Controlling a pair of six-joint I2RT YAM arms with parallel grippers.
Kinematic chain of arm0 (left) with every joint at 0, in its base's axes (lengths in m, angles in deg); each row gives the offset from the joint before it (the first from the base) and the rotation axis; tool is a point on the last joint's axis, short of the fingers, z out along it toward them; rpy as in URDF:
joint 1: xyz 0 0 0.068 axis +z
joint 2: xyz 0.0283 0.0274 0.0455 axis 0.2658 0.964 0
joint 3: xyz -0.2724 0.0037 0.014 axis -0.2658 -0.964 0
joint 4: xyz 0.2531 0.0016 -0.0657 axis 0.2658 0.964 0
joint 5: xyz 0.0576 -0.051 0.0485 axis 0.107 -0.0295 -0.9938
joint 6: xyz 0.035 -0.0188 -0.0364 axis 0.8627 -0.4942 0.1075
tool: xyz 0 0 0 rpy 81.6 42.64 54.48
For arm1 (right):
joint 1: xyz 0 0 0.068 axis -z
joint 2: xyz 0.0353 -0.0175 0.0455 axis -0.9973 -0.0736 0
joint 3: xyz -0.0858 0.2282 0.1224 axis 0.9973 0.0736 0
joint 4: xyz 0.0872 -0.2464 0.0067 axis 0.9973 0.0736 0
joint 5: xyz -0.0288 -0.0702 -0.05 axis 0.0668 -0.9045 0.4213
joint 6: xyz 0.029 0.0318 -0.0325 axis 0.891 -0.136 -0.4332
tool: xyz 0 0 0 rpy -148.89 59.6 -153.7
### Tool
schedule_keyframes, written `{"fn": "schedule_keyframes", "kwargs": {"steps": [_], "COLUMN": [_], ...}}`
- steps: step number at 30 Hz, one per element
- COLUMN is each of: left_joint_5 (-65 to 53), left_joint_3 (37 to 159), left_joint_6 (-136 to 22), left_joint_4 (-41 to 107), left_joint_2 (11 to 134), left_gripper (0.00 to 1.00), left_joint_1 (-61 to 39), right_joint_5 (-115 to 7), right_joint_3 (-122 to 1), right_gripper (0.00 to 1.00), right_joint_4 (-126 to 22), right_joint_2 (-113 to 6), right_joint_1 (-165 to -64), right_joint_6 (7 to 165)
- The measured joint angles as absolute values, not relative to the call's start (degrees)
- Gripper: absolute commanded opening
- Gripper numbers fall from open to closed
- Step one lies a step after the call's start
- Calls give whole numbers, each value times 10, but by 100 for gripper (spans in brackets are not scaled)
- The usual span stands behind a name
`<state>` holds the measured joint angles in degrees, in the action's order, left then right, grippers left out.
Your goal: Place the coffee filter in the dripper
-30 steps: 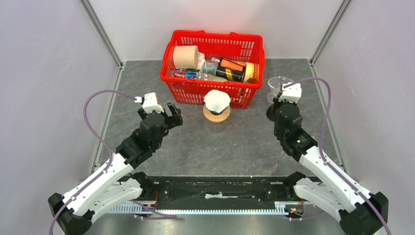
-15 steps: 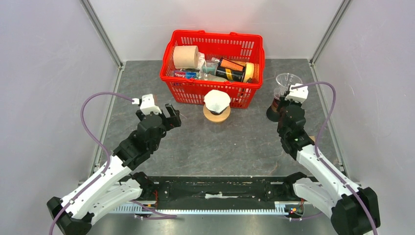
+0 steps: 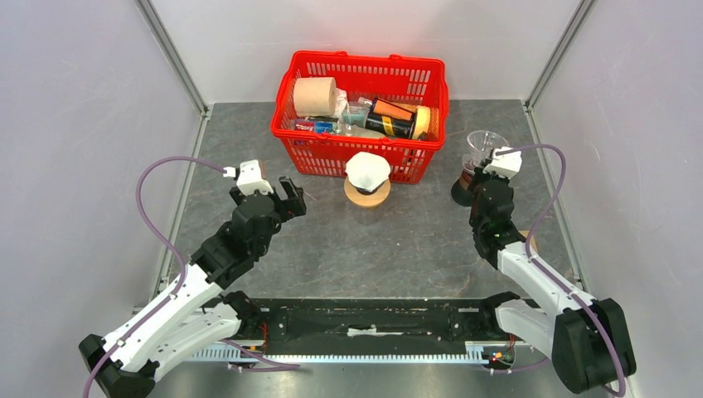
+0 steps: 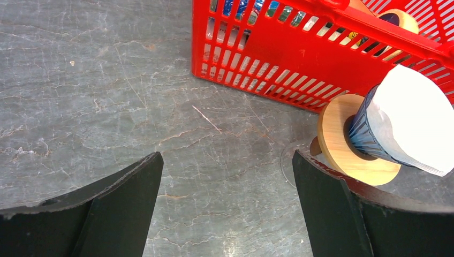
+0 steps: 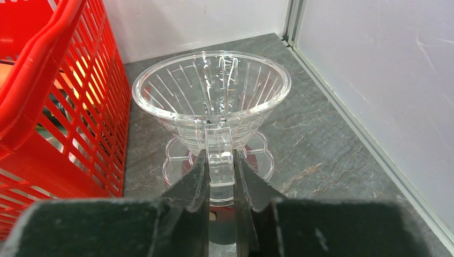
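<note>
The white coffee filter (image 3: 367, 169) sits as a cap on a dark blue cone on a round wooden stand (image 3: 367, 196), just in front of the red basket; it also shows in the left wrist view (image 4: 415, 126). My left gripper (image 3: 295, 198) is open and empty, well above the table left of the stand (image 4: 334, 140). The clear plastic dripper (image 3: 482, 142) stands on a dark base (image 3: 460, 191) at the far right. My right gripper (image 5: 220, 160) is shut on the handle of the dripper (image 5: 211, 91), which is upright and empty.
The red basket (image 3: 361, 62) at the back centre holds a paper roll, a dark can and several small items; its wall (image 4: 321, 59) is close to both grippers. The right side wall and its metal rail (image 5: 369, 144) run just beyond the dripper.
My right gripper has shifted a little to the right with the dripper at its tips. My left gripper has stayed in place, still open.
</note>
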<state>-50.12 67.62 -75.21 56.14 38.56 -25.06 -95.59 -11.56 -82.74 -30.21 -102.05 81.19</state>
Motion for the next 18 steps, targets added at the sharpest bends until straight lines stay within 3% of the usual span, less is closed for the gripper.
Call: {"fn": "schedule_keyframes", "kwargs": {"steps": [6,10,14,18], "left_joint_5": [-495,-487,-484,-482], "left_joint_3": [676,676,676,676], "left_joint_6": [-752,-752,-753,-753], "left_joint_4": [562,562,562,562], "left_joint_2": [386,386,386,386], "left_gripper": [97,97,97,97], "left_joint_1": [-249,-248,-248,-248], "right_joint_5": [-948,-949,-949,-950], "right_joint_3": [-98,-89,-74,-64], "right_gripper": [1,13,33,42], "right_joint_4": [-858,-872,-883,-871], "right_joint_2": [-320,-319,-307,-289], "right_joint_1": [-1019,-1019,-1019,-1019], "right_joint_6": [825,834,846,857]}}
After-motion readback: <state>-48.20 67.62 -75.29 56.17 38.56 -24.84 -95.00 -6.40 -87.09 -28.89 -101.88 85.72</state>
